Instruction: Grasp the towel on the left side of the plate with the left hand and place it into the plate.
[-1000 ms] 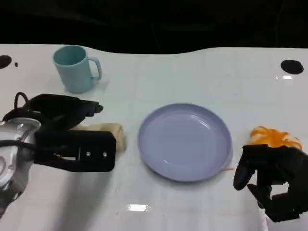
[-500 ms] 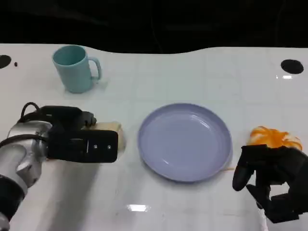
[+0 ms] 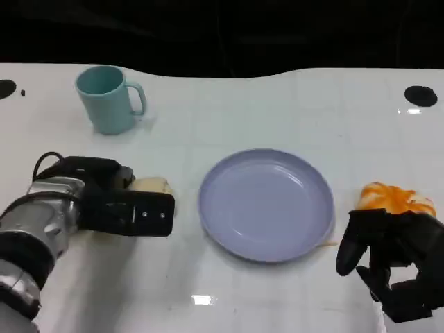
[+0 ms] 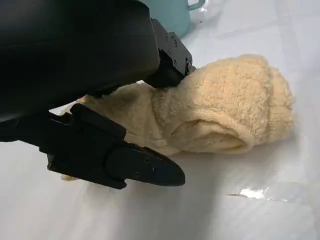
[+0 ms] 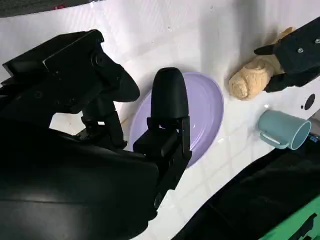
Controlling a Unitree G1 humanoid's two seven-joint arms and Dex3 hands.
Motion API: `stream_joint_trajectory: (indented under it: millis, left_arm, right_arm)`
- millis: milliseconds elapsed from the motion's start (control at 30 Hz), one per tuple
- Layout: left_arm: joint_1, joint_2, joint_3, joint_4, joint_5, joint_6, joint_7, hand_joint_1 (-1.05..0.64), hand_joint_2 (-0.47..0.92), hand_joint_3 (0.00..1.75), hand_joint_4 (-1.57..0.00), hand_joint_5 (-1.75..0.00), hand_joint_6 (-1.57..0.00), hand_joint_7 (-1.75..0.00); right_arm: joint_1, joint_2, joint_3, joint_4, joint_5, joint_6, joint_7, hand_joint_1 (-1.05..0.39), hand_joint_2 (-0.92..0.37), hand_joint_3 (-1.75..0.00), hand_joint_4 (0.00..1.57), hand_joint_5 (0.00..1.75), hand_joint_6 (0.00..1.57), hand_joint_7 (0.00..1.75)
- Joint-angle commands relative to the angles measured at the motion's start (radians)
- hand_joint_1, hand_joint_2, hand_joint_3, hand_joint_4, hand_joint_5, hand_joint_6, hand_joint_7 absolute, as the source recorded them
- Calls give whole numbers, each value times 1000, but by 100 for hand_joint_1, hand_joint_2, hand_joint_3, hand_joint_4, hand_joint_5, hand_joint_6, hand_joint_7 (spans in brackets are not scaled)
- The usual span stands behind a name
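towel [image 3: 154,185] — half under robot hand [image 3: 118,205]

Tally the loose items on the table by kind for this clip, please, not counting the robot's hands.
Mug: 1, teal
Plate: 1, lavender
Towel: 1, cream, rolled, at the left hand
Orange item: 1, beside the right hand; its kind is unclear
Total: 4
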Motion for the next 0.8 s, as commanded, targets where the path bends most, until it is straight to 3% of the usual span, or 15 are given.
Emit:
stream_joint_trajectory:
  millis: [33, 67, 100, 167, 200, 367, 467, 567, 633, 800]
  left_arm:
    - [39, -11, 12, 40, -12, -40, 164, -27, 92, 13, -79, -114, -109, -15]
    - [45, -12, 17, 46, -16, -48, 205, -24, 92, 15, -75, -143, -102, -47]
    - [50, -12, 20, 52, -18, -53, 234, -20, 92, 21, -78, -162, -83, -111]
    - [59, -8, 25, 57, -23, -66, 277, -18, 92, 29, -79, -171, -68, -155]
    - [63, -5, 26, 57, -24, -74, 289, -18, 92, 33, -78, -173, -62, -166]
    - [78, 8, 39, 52, -34, -127, 370, -21, 92, 35, -78, -175, -57, -174]
    - [91, 13, 53, 50, -42, -178, 460, -21, 85, 41, -84, -175, -64, -162]
    - [92, 13, 58, 41, -40, -195, 504, -22, 83, 51, -87, -175, -65, -160]
    - [90, 11, 60, 31, -36, -191, 526, -22, 81, 52, -88, -175, -59, -171]
    - [83, 8, 80, -28, -46, -180, 551, -21, 77, 55, -87, -175, -56, -175]
  right_arm:
    - [7, -6, -9, -10, 9, -1, 0, 2, -51, -118, 72, 175, 71, 143]
    - [8, -5, -10, -10, 8, 0, -1, 2, -51, -118, 72, 175, 71, 144]
    - [8, -6, -10, -10, 7, 0, -2, 2, -51, -118, 72, 175, 71, 143]
    - [9, -7, -10, -8, 4, -4, -3, 2, -51, -117, 72, 175, 71, 143]
    - [8, -6, -11, -8, 5, -4, -3, 2, -52, -116, 72, 175, 71, 143]
    - [2, -8, -6, -6, -1, 3, -4, 1, -52, -116, 72, 174, 71, 143]
    - [-2, -6, -3, -3, -2, 7, -5, 2, -52, -115, 72, 175, 71, 143]
    - [-5, -6, 3, 4, -8, -6, -6, 2, -52, -115, 73, 175, 71, 143]
    - [-6, -3, 6, 5, -8, -6, -8, 3, -53, -115, 73, 175, 71, 144]
    - [-9, 0, 13, 3, -16, 8, -12, 3, -53, -115, 73, 175, 71, 144]
